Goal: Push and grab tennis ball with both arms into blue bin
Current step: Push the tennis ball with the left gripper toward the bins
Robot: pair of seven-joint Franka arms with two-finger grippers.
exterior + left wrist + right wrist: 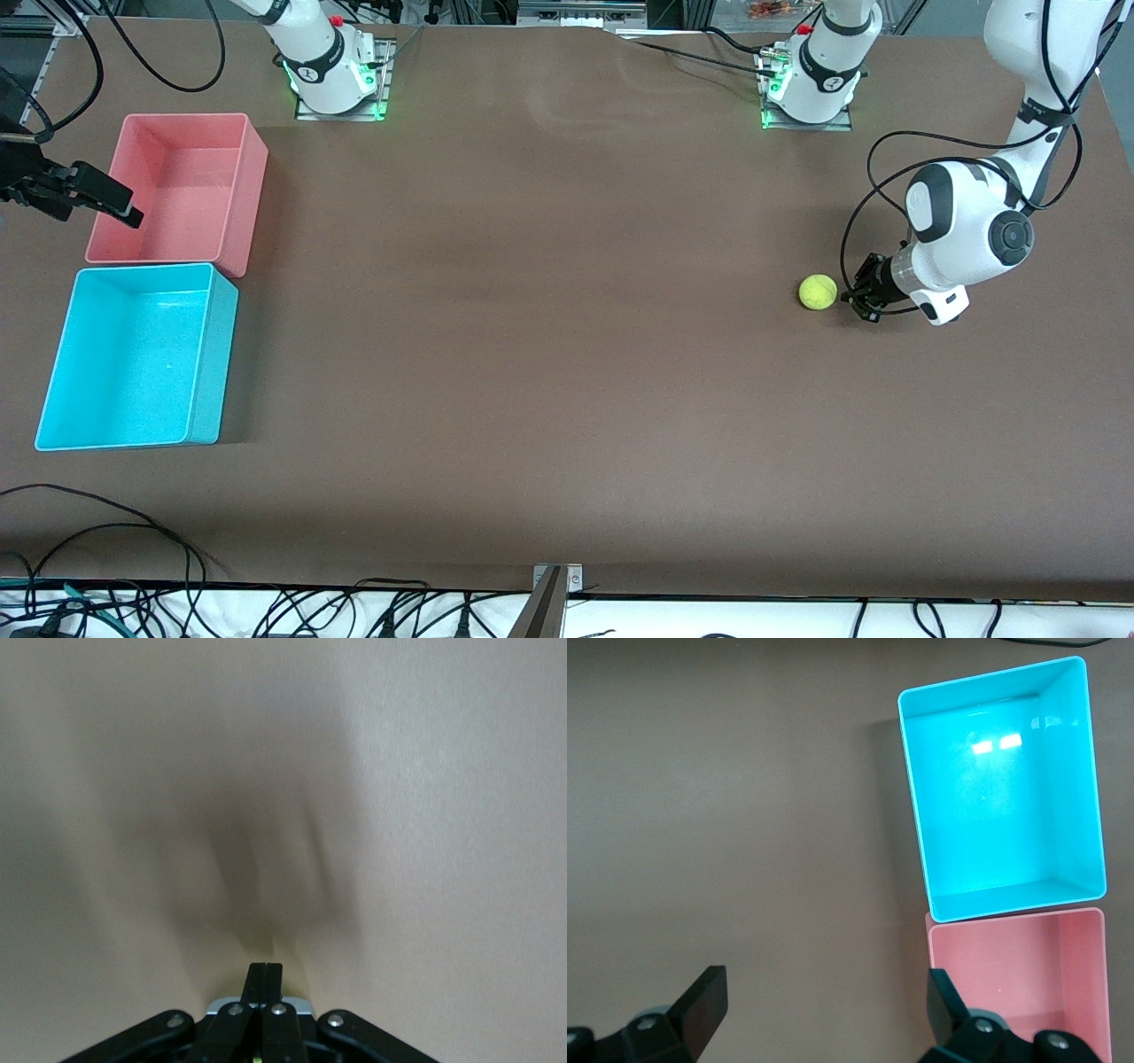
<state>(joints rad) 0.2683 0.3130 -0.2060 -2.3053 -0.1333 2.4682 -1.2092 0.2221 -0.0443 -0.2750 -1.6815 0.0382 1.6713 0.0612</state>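
Note:
The yellow-green tennis ball lies on the brown table toward the left arm's end. My left gripper is down at table height right beside it, on the side away from the bins, and I cannot tell if they touch. Its fingers are shut on nothing, and the ball is hidden from the left wrist view. The blue bin stands at the right arm's end, empty. My right gripper hovers open high above the inner edge of the pink bin, with nothing between its fingers.
The pink bin stands against the blue bin, farther from the front camera. Both arm bases stand along the table's back edge. Loose cables and a metal bracket lie at the front edge.

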